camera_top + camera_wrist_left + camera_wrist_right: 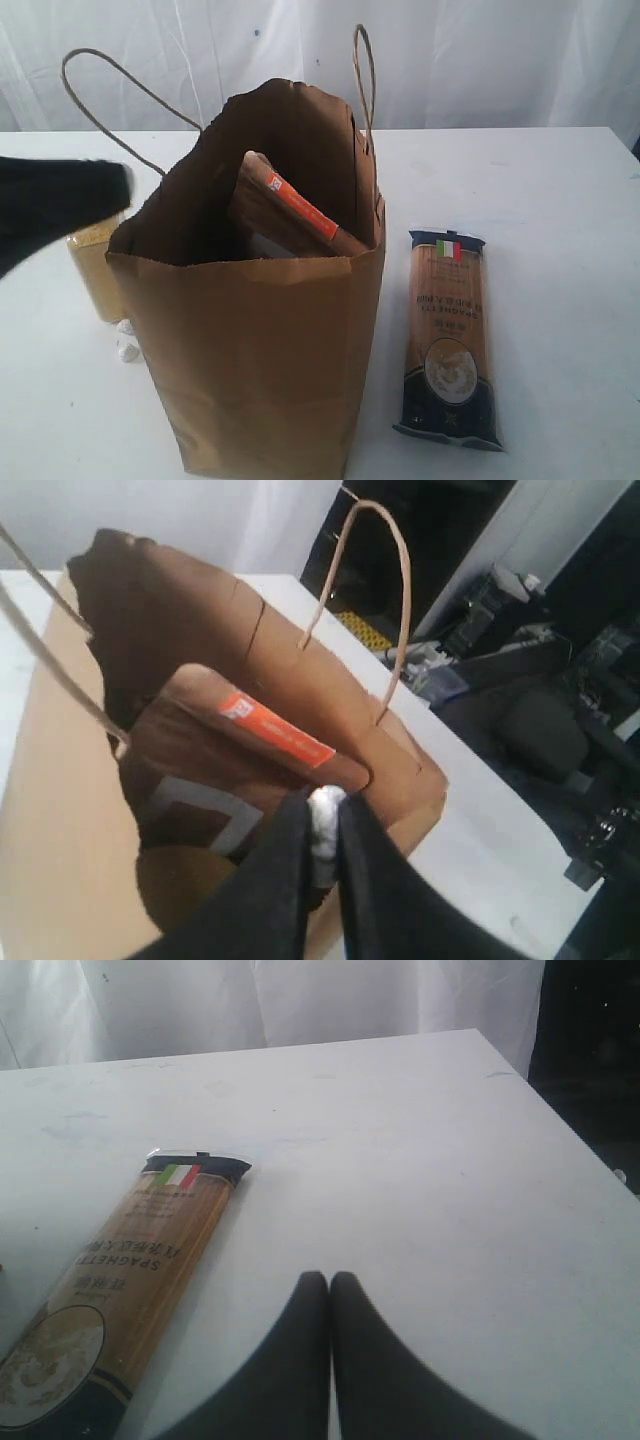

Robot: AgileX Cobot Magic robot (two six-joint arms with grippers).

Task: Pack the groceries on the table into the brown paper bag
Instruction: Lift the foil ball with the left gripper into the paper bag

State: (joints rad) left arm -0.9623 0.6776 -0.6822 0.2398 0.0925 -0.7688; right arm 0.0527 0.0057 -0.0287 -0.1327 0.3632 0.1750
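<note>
The brown paper bag point(260, 360) stands open on the table point(560, 200), and the brown orange-labelled pouch point(290, 215) leans inside it. In the left wrist view my left gripper point(322, 798) hovers at the left of the bag, short of the pouch point(230, 760), shut on a small white thing point(325, 825) that I cannot identify. A yellow-grain bottle point(95, 265) shows behind the bag's left side, under the left arm point(60, 205). The dark-blue spaghetti packet point(448, 335) lies flat to the right of the bag. My right gripper point(329, 1282) is shut and empty above the table beside the packet point(130, 1270).
Small white bits point(127, 343) lie on the table at the bag's lower left. The bag's two cord handles point(365, 80) stick up above its rim. A white curtain hangs behind the table. The table's right edge point(560, 1130) is close to the right gripper.
</note>
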